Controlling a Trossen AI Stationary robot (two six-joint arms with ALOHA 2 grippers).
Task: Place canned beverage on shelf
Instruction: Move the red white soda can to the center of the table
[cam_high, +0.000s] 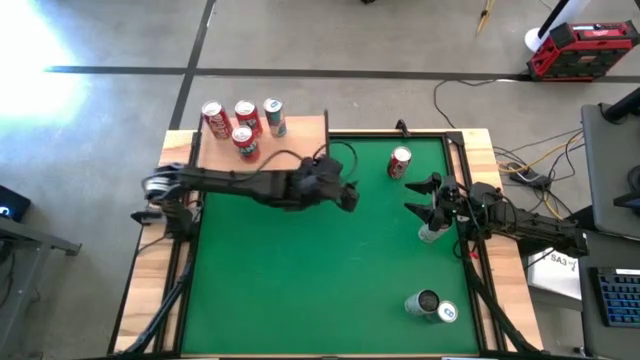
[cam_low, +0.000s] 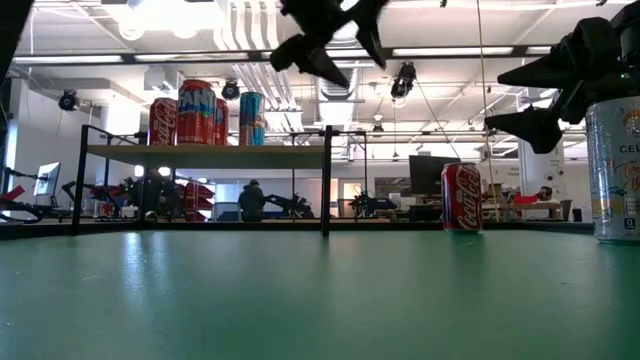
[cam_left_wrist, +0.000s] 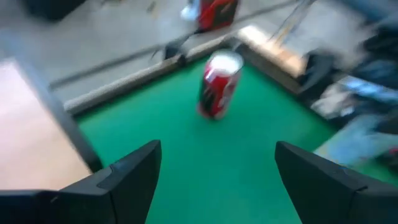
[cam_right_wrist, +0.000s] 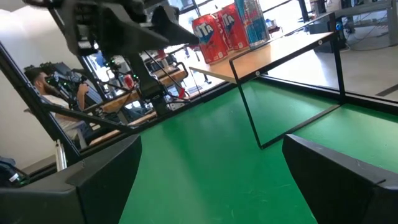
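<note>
High view: the shelf (cam_high: 300, 135) stands at the 11 o'clock corner of the green mat (cam_high: 300, 290) and carries four cans grouped toward its 9 o'clock end, leaving the 3 o'clock end of the board bare. A red can (cam_high: 400, 163) stands upright on the mat at about 1 o'clock, well apart from the shelf. A silver can (cam_high: 432, 231) stands at 3 o'clock, and two more cans (cam_high: 430, 305) sit at 5 o'clock.

Left gripper (cam_high: 350, 197) hovers above the mat near centre, jaws spread and holding nothing; its wrist view shows the red can directly ahead between the open fingers (cam_left_wrist: 134, 177). Right gripper (cam_high: 425, 207) hangs at the 3 o'clock edge just beside the silver can, jaws fully apart, also holding nothing.

Handling judgement: the red can is a rigid, thin-walled metal cylinder with a smooth, slippery printed skin. If full it is moderately heavy; excess squeeze dents the wall. Grip across the body at mid-height, fingers on opposite sides, keeping the can vertical. A hold near the rim invites tipping or slipping. The shelf legs look thin, so set the can down gently on the bare end
</note>
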